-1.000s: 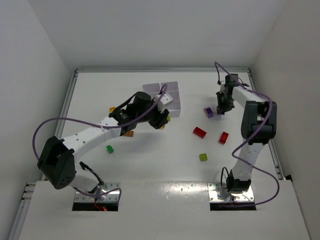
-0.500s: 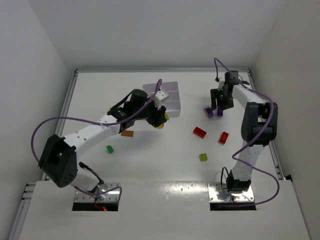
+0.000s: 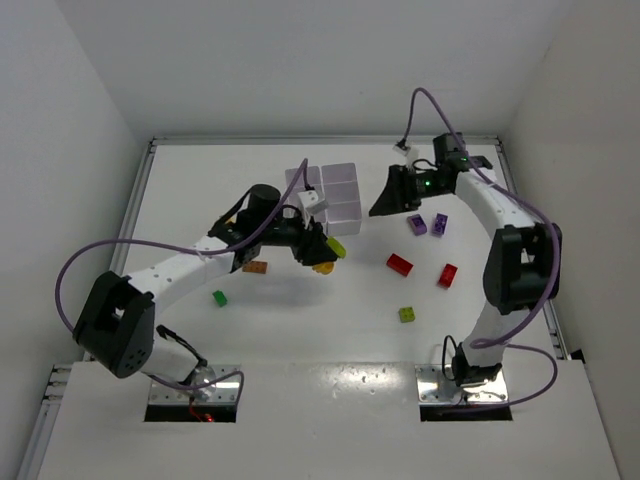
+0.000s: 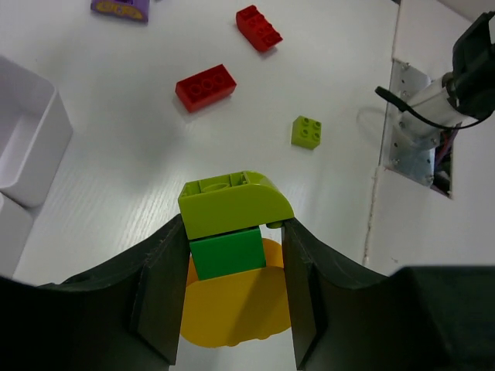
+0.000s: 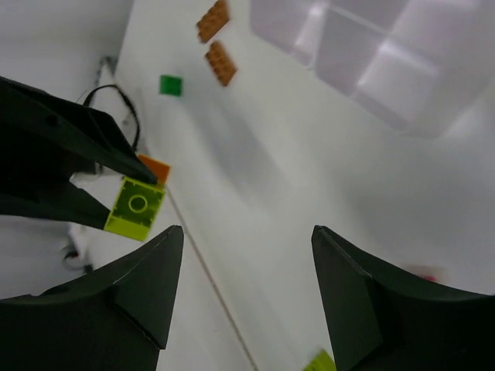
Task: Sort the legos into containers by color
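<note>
My left gripper [image 4: 232,232] is shut on a clump of legos [image 4: 232,247]: a lime brick on top, a green one under it and a yellow piece at the bottom. In the top view this clump [image 3: 330,254] hangs just in front of the white tray of containers [image 3: 335,190], with the left gripper [image 3: 318,248] on it. My right gripper [image 5: 247,232] is open with nothing between its fingers. Seen from above, the right gripper [image 3: 382,200] hovers right of the tray. Two purple bricks [image 3: 417,224] [image 3: 440,222] lie beside it on the table.
Two red bricks [image 3: 399,264] [image 3: 447,275] and a lime brick [image 3: 407,314] lie right of centre. A green brick [image 3: 219,297] and an orange brick [image 3: 255,266] lie by the left arm. The right wrist view shows two orange bricks [image 5: 222,62] near the tray [image 5: 371,62].
The right gripper opened, left a purple brick beside the other purple one, and swung left toward the tray. The left gripper shifted slightly nearer with its clump.
</note>
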`<state>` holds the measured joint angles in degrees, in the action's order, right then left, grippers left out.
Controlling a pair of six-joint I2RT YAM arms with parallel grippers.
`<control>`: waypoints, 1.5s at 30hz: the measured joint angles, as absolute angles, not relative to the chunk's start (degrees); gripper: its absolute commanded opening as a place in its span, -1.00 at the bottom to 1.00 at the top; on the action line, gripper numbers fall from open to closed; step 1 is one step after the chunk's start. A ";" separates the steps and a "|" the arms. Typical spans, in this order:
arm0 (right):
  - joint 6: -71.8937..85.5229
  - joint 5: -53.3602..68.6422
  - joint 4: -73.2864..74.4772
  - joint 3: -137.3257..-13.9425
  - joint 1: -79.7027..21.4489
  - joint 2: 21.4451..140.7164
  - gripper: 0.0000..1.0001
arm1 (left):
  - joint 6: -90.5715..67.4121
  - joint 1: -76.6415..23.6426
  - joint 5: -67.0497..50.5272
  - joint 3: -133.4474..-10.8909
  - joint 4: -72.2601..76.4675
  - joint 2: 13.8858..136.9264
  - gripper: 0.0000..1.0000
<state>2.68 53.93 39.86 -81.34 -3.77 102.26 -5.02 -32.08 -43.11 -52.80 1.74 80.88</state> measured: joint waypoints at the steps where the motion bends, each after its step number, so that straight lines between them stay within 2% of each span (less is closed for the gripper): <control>1: 3.16 55.29 40.21 -81.34 -5.02 103.33 0.35 | -4.27 -32.99 -42.09 -52.80 1.69 80.49 -1.00; 7: 5.58 60.69 41.50 -81.34 -10.04 107.77 0.35 | 0.19 -38.30 -33.39 -52.97 0.75 78.02 -1.00; 17: 6.00 64.34 42.85 -81.91 -14.81 107.72 0.35 | 3.92 -38.70 -20.36 -53.87 -0.71 77.95 -1.00; 20: 5.10 64.34 43.86 -81.91 -15.75 107.59 0.35 | 4.27 -38.70 -19.00 -53.93 -0.82 78.00 -1.00; 27: 3.86 63.09 44.51 -82.00 -18.04 107.28 0.50 | 4.51 -38.70 -18.02 -54.76 -0.78 78.61 -1.00; 38: 2.83 60.88 45.15 -85.45 -20.14 107.31 0.50 | 5.02 -39.00 -18.06 -54.92 -1.93 79.02 -1.00; 43: 2.85 60.86 44.99 -86.37 -20.40 107.37 0.26 | 5.08 -39.31 -18.24 -55.02 -2.02 79.02 -1.00; 45: 2.83 60.75 44.91 -86.41 -20.53 107.44 0.07 | 5.08 -39.35 -18.28 -55.13 -2.20 79.05 -1.00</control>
<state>2.83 60.75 44.91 -86.41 -20.53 107.44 5.08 -39.35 -18.28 -55.13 -2.20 79.05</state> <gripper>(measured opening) 0.634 0.516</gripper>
